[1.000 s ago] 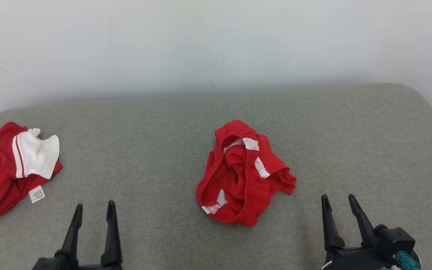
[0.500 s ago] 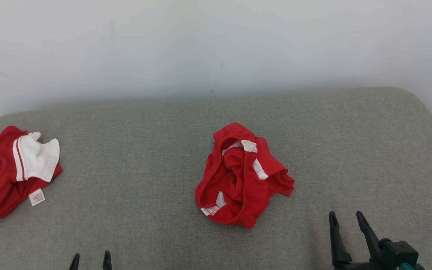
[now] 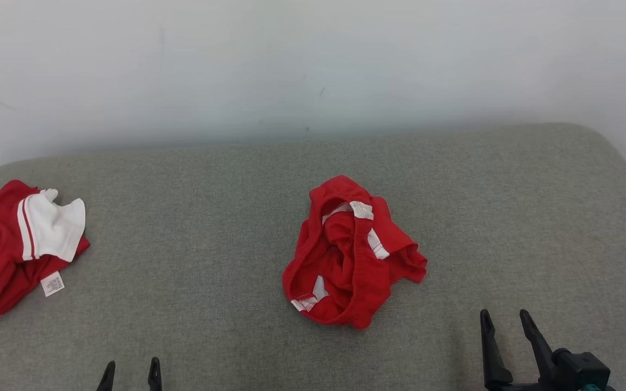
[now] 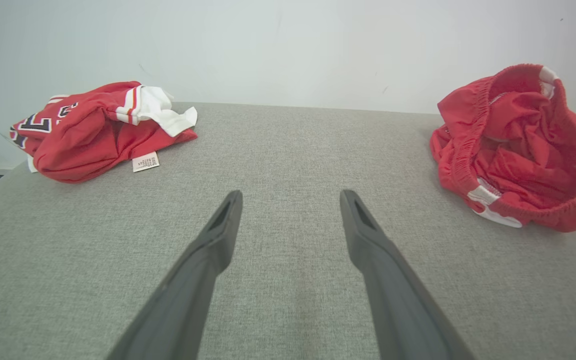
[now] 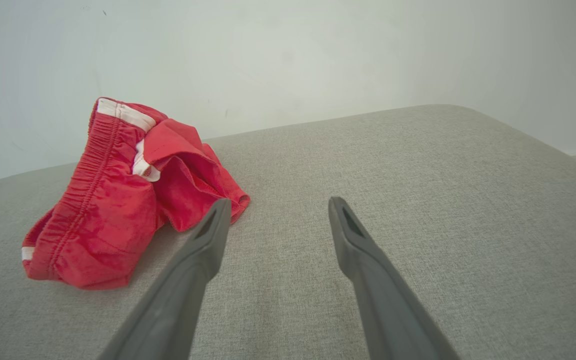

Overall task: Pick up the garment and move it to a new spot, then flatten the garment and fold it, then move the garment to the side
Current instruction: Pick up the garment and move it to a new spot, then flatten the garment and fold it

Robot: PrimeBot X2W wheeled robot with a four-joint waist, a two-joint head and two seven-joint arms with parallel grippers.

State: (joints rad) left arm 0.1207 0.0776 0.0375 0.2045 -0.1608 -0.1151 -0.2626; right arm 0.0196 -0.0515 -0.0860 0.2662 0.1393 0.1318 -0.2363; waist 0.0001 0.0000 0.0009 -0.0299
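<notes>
A crumpled red garment with an elastic waistband and white trim lies in a heap at the middle of the grey padded surface. My left gripper is open at the near edge, well to the left of the heap, with just its fingertips in the head view. The left wrist view has the open gripper over bare fabric and the garment off to the right. My right gripper is open near the front right, empty. In the right wrist view the gripper stands just right of the garment.
A second red garment, a jersey with a white sleeve and black lettering, lies at the far left edge, also in the left wrist view as the jersey. A white wall stands behind the surface. The surface's right corner is rounded.
Both grippers have drawn back toward the near edge; the left one now shows only its tips. The garments have not moved, and both grippers stayed open.
</notes>
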